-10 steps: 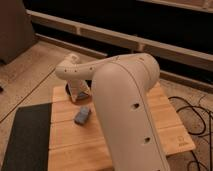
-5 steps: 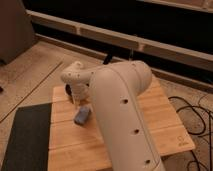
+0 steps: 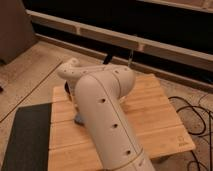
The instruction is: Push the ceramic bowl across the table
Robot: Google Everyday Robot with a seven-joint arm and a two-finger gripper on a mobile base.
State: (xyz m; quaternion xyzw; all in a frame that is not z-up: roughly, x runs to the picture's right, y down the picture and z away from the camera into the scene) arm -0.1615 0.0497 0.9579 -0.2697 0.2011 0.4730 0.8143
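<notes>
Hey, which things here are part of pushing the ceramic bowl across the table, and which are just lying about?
For the job: table; arm; ceramic bowl and gripper, both hidden behind the arm over the table's left side.
Lying about: blue-grey block, peeking out beside the arm; dark grey mat; floor cables.

Arm (image 3: 102, 115) further left, hiding block.

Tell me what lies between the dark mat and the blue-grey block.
Bare table planks, in the camera view; the gripper is hidden behind the arm.
</notes>
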